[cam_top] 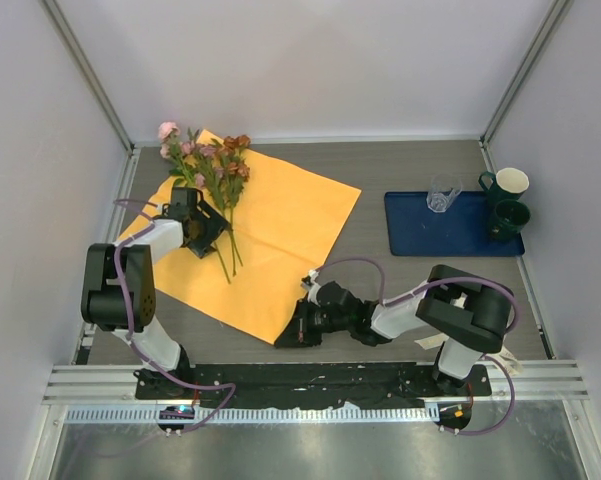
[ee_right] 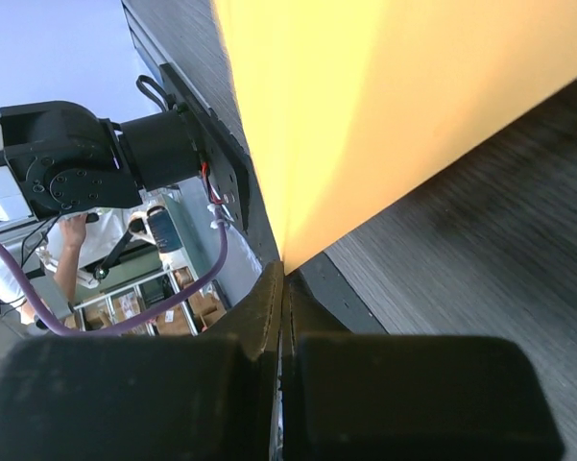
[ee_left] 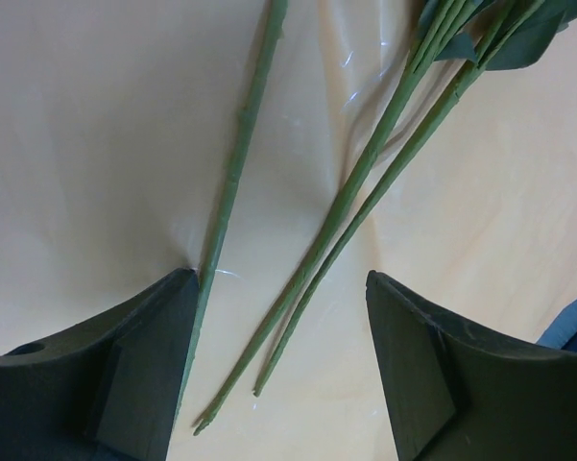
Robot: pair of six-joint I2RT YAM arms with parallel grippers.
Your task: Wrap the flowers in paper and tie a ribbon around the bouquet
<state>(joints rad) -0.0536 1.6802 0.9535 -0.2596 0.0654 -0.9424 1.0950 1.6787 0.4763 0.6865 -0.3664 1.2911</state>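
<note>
The flowers [cam_top: 210, 160], pink and brownish blooms on long green stems, lie on the orange paper [cam_top: 280, 225] near its far left corner. My left gripper [cam_top: 205, 228] is open low over the stem ends. In the left wrist view the stems [ee_left: 346, 211] run between the fingers [ee_left: 144, 365], and one stem lies against the left finger's inner edge. My right gripper [cam_top: 292, 335] is shut on the paper's near corner. The right wrist view shows the paper [ee_right: 384, 106] pinched at the fingertips of my right gripper [ee_right: 284, 274]. The ribbon is on the table at the right, partly hidden under my right arm.
A blue tray [cam_top: 420, 235] sits at the right, with a clear cup [cam_top: 442, 193] on it. Two dark green mugs [cam_top: 507, 185] [cam_top: 510, 217] stand at its right end. White walls enclose the table on three sides.
</note>
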